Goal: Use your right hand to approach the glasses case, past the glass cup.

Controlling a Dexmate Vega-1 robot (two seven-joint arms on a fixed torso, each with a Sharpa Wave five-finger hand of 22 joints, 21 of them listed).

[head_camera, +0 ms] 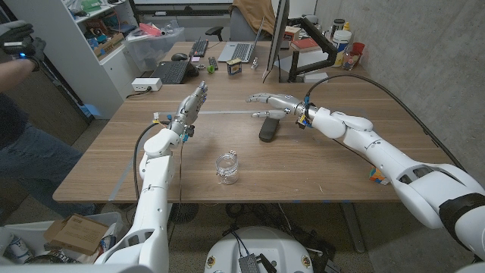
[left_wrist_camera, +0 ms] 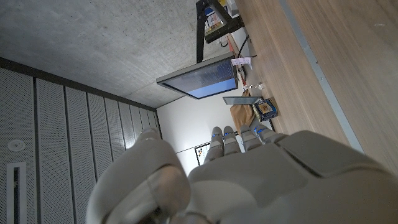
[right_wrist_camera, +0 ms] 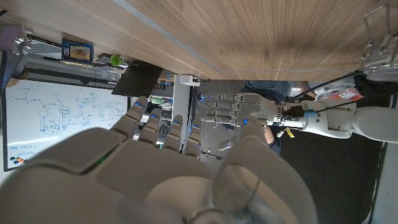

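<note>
Wood grain runs along the brown surface (head_camera: 318, 171), which is smooth and matte. Glasses case (head_camera: 269, 127) is a dark, long, rounded box with a dull skin; it lies on the surface beyond the glass cup (head_camera: 227, 167), a little toward the robot's right from it. Its far end sits under the right hand (head_camera: 274, 105), so that end is partly covered and the seam of the lid cannot be made out. The glass cup is clear and ribbed, round, with a thin wire clasp on its rim; it stands upright, well apart from the case.

The right hand is of pale grey plastic with blue marks on the fingers. It hangs well above the case with fingers stretched out and apart, holding nothing; it does not touch the case. The left hand (head_camera: 193, 104) is on the other side of the case, raised over the surface, fingers straight and close together, also holding nothing. In the right wrist view the cup (right_wrist_camera: 379, 46) is cut by the picture edge.
</note>
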